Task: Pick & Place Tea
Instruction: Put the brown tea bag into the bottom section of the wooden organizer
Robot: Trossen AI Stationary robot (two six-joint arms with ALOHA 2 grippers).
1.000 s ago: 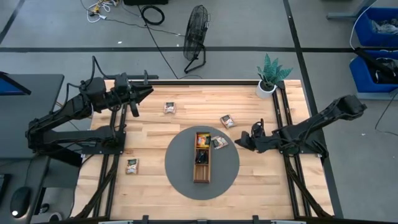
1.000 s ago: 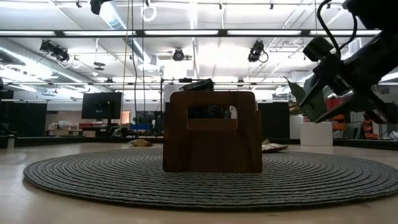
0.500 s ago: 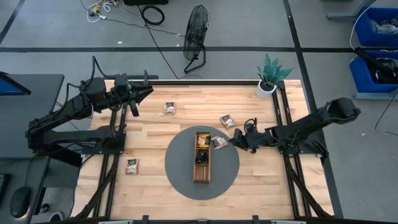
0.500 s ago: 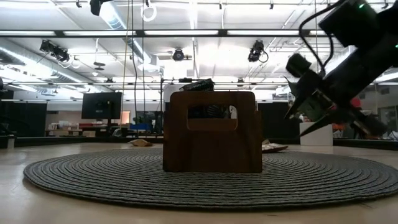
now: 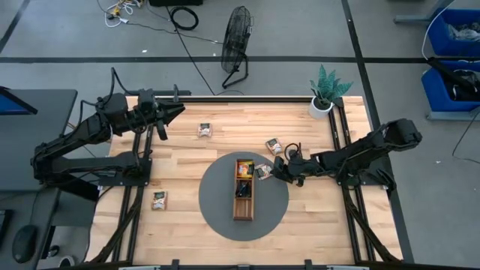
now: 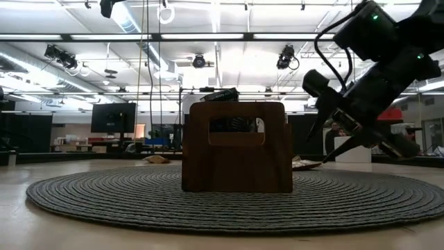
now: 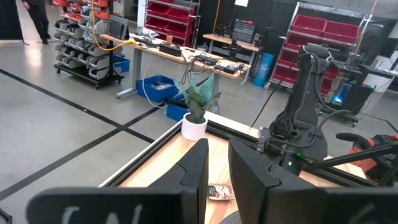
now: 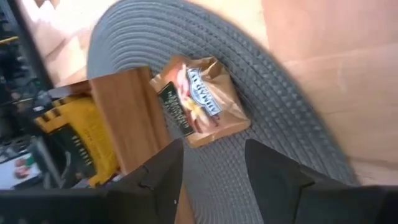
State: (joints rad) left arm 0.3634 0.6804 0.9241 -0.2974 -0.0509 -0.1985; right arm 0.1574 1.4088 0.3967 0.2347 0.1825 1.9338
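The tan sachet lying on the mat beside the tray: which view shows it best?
The right wrist view: the tan sachet lies near the middle of the frame ahead of the open right gripper, its printed label visible. The high view shows it only as a small patch by the tray. The low view gives a sliver; the left wrist view misses it.

We see a desk (image 5: 225,124) of pale, smooth jointed wood, a round grey mat (image 5: 217,217) of coarse woven cord, and a tray (image 5: 244,204) of matt brown wood. Beside it lies a tan sachet (image 8: 202,102) of creased paper.
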